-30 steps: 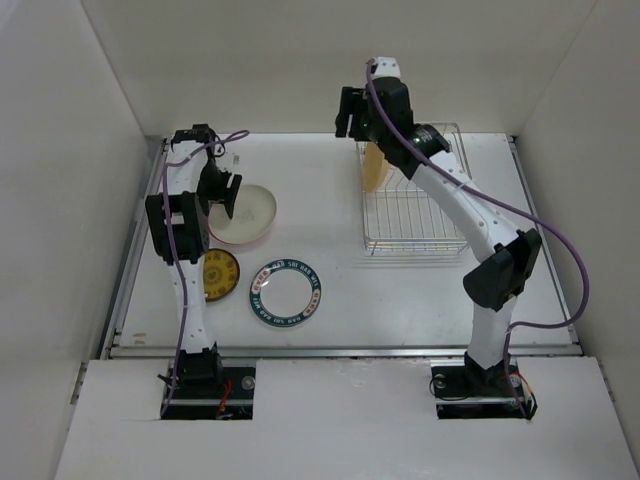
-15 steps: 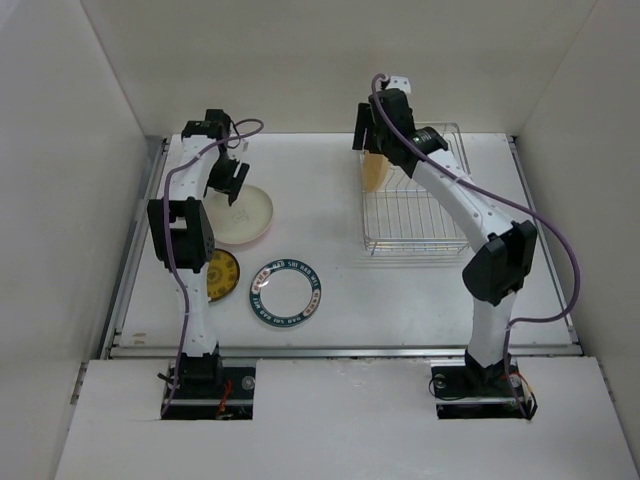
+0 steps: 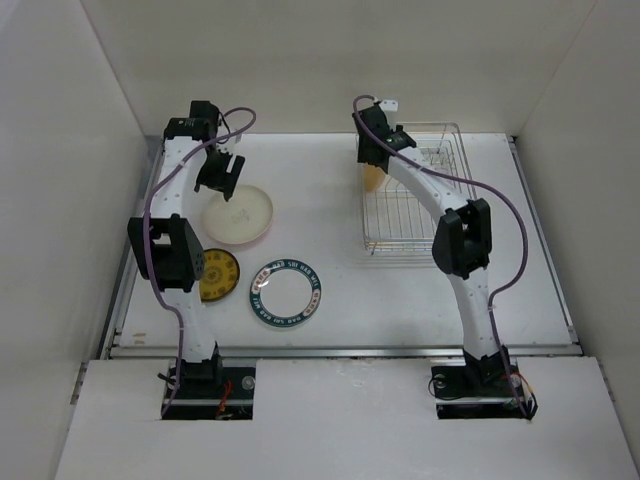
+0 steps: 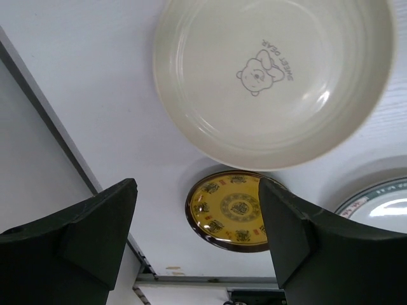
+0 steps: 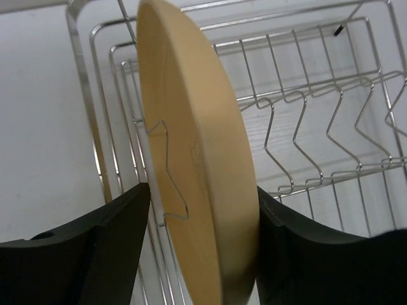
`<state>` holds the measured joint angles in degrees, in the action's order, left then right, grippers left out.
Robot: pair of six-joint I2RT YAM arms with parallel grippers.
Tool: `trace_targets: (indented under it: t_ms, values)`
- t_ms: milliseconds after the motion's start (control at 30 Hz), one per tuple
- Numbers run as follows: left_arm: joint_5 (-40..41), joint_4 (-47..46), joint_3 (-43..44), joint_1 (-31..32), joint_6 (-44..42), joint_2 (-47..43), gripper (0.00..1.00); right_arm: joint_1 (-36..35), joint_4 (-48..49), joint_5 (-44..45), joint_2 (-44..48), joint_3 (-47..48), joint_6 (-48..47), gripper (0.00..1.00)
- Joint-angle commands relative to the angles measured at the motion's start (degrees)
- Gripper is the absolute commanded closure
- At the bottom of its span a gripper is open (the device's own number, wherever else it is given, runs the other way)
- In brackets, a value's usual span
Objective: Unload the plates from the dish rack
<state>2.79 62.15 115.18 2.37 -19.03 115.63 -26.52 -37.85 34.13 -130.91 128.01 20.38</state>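
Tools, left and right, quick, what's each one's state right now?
Left tool: open, holding nothing.
Right tool: open, straddling the tan-yellow plate, not closed on it.

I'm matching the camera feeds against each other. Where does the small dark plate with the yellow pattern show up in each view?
Top external: the small yellow-patterned plate lies left of centre, partly behind the left arm.
Left wrist: bottom centre, seen between the fingers.
Right wrist: not in it.
Shared landmark: the pale pink plate, next to it in both views.
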Motion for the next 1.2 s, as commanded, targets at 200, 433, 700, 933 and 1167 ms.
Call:
trace_targets:
  t_ms: [200, 433, 700, 933, 1167]
  values:
    - [-5.0, 3.1, -0.6, -0.1, -0.7, -6.2, 0.26, 0.9, -0.6, 7.3, 5.4, 1.5, -1.8, 0.74]
    - [-8.4, 6.6, 3.2, 0.4, -0.7, -6.8, 0.26, -2.6, 0.8, 18.6, 13.3, 2.1, -7.5, 0.93]
    - [-15.8, 8.4, 3.9, 0.4, -1.9, -12.7, 0.23, -7.4, 3.7, 19.8, 25.2, -5.8, -11.7, 1.0]
    - [-32.9, -5.9, -10.7, 0.4, -4.1, -23.9, 0.07, -7.9, 22.0, -50.1, 26.2, -23.9, -8.3, 1.0]
    - [-28.2, -4.3, -9.9, 0.4, -2.1, -17.1, 0.04, -8.6, 38.3, -83.3, 9.6, -14.6, 7.0, 1.0]
